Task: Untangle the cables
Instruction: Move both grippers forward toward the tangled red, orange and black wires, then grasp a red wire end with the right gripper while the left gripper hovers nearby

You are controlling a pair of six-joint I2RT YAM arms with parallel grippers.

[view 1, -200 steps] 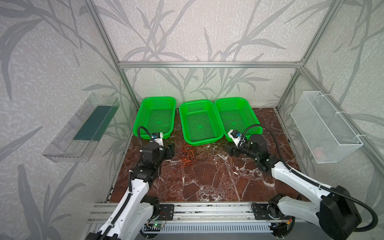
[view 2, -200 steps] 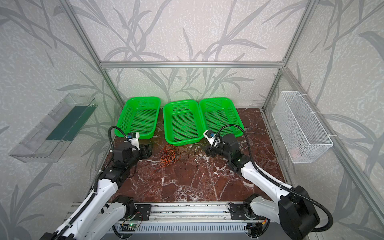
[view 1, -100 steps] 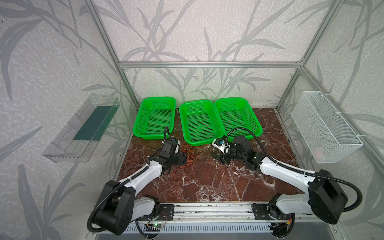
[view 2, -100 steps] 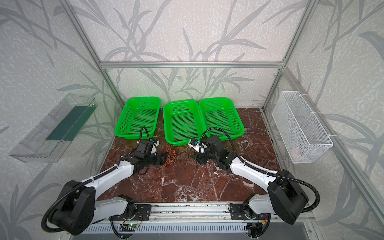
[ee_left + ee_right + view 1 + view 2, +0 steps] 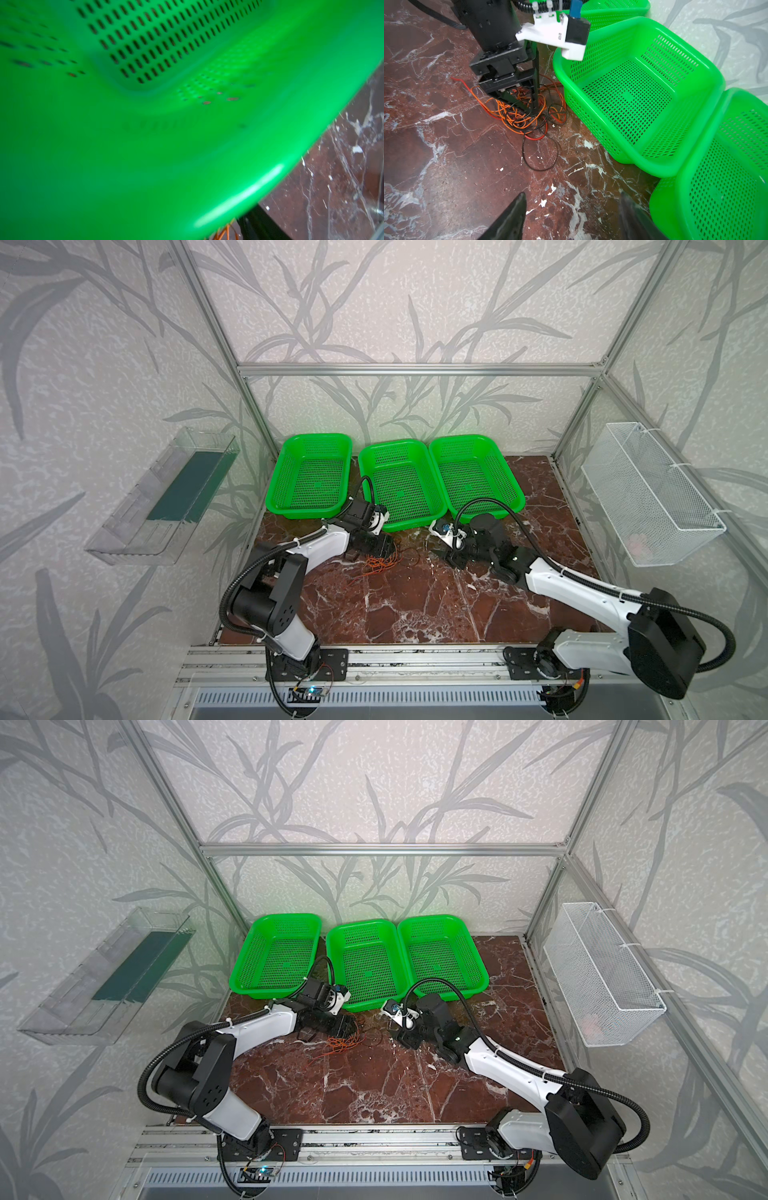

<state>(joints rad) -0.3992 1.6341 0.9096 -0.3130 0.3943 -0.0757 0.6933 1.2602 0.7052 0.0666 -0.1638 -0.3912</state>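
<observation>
Seen: thin orange, red and black cables [image 5: 519, 116], heaped loosely on the marble bench [image 5: 446, 166], just beside the front wall of the middle green basket [image 5: 708, 70].

Expect almost no weight and no stiffness, only springy coils. Likely to drag the whole heap along when tugged, and probably slippery under a pinch.

Best taken at a free part: probably the lone black loop [image 5: 539, 153] trailing out of the heap, or the red end [image 5: 463, 83] on the side away from the basket.

Noted: left jaws down in the heap, tips among orange strands. Cannot tell whether closed on any.

Noted too: right jaws wide apart, empty, held over bare bench near the black loop.

Pinch firmly, lift slowly.
</observation>
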